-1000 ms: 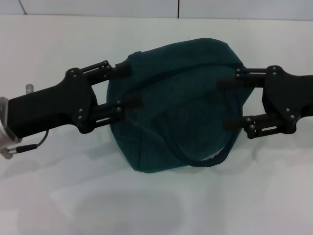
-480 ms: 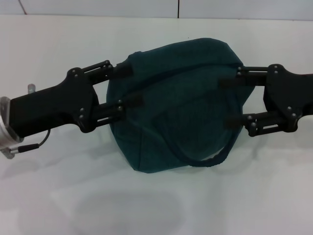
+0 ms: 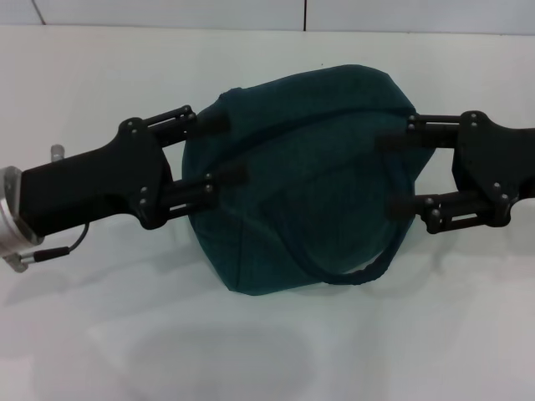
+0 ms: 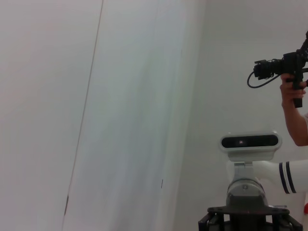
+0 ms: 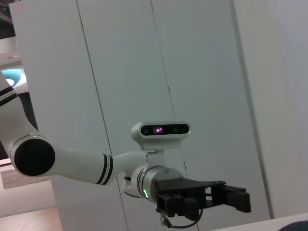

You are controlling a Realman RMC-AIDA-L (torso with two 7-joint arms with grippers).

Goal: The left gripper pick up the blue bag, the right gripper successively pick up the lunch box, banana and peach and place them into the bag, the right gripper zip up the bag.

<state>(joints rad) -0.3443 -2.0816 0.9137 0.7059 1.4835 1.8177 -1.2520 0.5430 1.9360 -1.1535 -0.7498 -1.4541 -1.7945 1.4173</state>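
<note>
Head view: blue bag (image 3: 301, 184) between left tool (image 3: 221, 150) and right tool (image 3: 394, 174).

Your head view looks steeply down, close, onto the white counter (image 3: 84, 334), both arms entering from the sides. Your left wrist view faces level across the room at a pale wall (image 4: 120, 96) and the right arm's wrist camera (image 4: 249, 142), not the counter. Your right wrist view likewise faces outward, showing the left arm's wrist camera (image 5: 160, 131) and catching the left end effector (image 5: 240, 199).
</note>
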